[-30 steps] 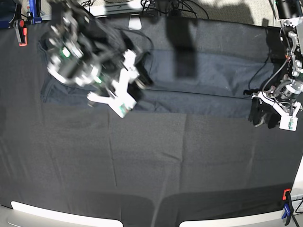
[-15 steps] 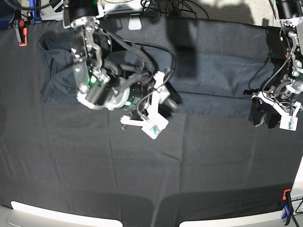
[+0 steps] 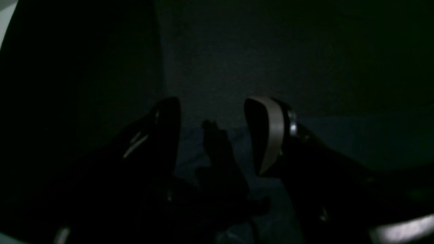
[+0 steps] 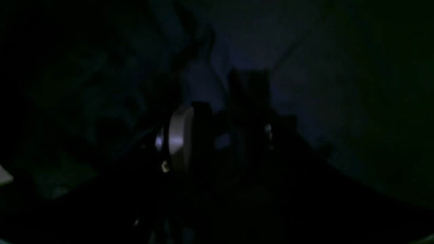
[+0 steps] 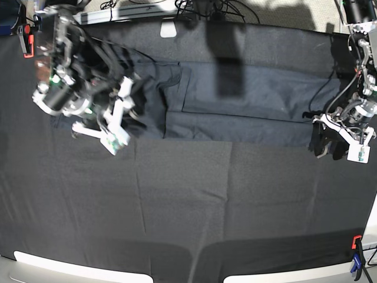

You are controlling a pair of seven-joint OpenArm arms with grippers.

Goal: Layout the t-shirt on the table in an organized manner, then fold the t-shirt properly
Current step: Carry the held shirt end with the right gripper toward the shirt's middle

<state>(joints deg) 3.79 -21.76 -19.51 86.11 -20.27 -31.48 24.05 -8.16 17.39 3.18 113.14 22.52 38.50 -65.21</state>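
Base view shows a wide counter (image 5: 177, 206) covered with matte black fabric, with faint crease lines running in its front part. At the upper left corner is a clamp (image 5: 26, 40) in orange and blue, and at the lower right corner is another clamp (image 5: 357, 258) of same colours. Along the far edge there are dark cables (image 5: 218, 7), and behind them a pale floor.

The dark t-shirt (image 5: 247, 94) lies across the far half of the counter, long from left to right. Its right part is rather flat, while its left part is wrinkled and partly hidden under the robot's right arm (image 5: 73, 82).

This right arm reaches from the far left side over the wrinkled part. Its fingers (image 4: 223, 135) are apart above the cloth; I cannot tell if they touch it. The left arm (image 5: 359, 71) comes down at the right edge, near the t-shirt's right end. Its fingers (image 3: 212, 135) stand about half open, with nothing held between them.
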